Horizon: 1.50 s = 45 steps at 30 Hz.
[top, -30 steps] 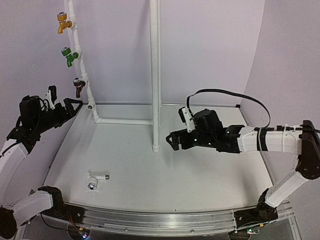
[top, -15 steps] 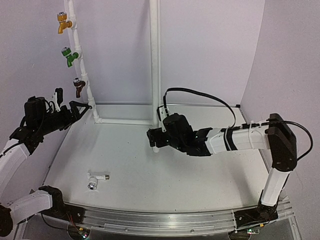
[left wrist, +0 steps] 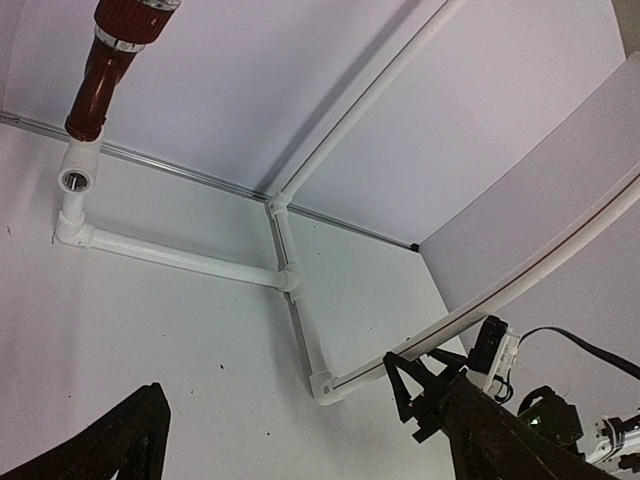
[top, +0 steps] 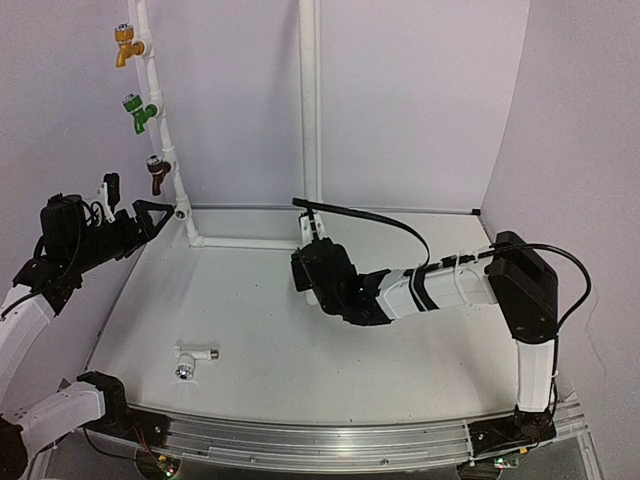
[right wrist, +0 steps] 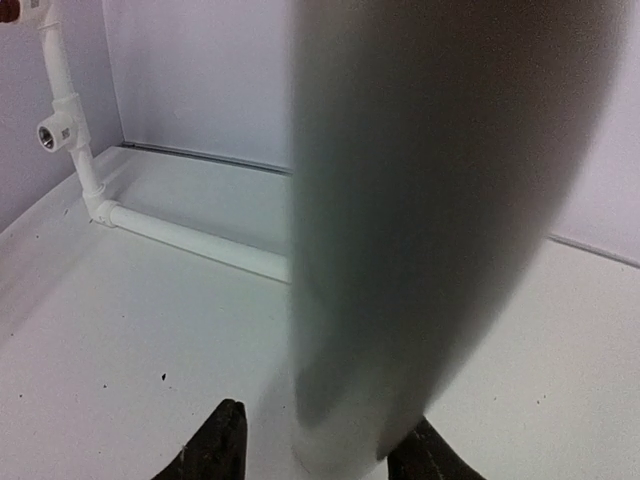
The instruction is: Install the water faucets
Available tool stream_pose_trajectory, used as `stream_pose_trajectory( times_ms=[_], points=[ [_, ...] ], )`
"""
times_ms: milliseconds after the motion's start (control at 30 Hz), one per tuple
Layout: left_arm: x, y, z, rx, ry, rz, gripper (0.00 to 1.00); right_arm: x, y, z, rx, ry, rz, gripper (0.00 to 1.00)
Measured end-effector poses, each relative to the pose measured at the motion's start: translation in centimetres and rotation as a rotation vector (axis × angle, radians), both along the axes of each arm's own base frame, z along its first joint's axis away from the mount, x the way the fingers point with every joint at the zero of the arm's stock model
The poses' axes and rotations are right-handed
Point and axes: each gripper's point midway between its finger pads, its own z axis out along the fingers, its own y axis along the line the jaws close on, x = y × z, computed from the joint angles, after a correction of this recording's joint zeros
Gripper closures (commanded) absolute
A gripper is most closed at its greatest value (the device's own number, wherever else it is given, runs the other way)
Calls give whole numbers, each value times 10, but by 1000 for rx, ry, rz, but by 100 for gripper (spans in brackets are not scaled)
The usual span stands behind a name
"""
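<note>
Lilac walls, white table (top: 400, 370); from above, the right gripper (top: 305, 280) has swung in to the foot of the upright pipe (top: 310, 120), the white faucet (top: 190, 360) lying untouched near the front; left wrist: the left gripper (left wrist: 275, 410) gapes wide, facing the empty fitting (left wrist: 75, 180); right wrist: fingers (right wrist: 225, 445) straddle the upright pipe, narrowing, grip unconfirmed; likely bracing before installation

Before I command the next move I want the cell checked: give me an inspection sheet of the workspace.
Surface: white table, few dark specks.
Job's things: white faucet lying near left, uninstalled; yellow faucet, green faucet, brown faucet on the left riser; T-fitting below them empty.
Clutter: nothing seen.
Grippers: left gripper open, near the riser; right gripper straddles the upright pipe, grip unclear.
Cables: black cable looping over the right arm.
Surroundings: plain walls.
</note>
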Motion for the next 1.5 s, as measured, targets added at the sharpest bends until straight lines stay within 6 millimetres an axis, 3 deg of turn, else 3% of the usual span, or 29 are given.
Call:
stream_pose_trajectory(
  times_ms=[400,567,967,1100,1267,1500],
  points=[
    [1,-1,-2,-14,16,2,0,6,-7,2,7,-26,2,92],
    [5,1,-5,-13,30,17,0,4,-23,2,16,-16,21,100],
    [22,2,-28,-14,121,50,1,2,-102,6,3,12,-41,100],
    [29,-1,-36,-8,153,54,0,4,-137,9,9,34,-49,100],
    [32,-10,-34,-10,160,34,0,14,-188,14,5,57,-30,100],
    [37,-28,-38,-9,182,-19,1,17,-229,22,-1,84,107,100]
  ],
)
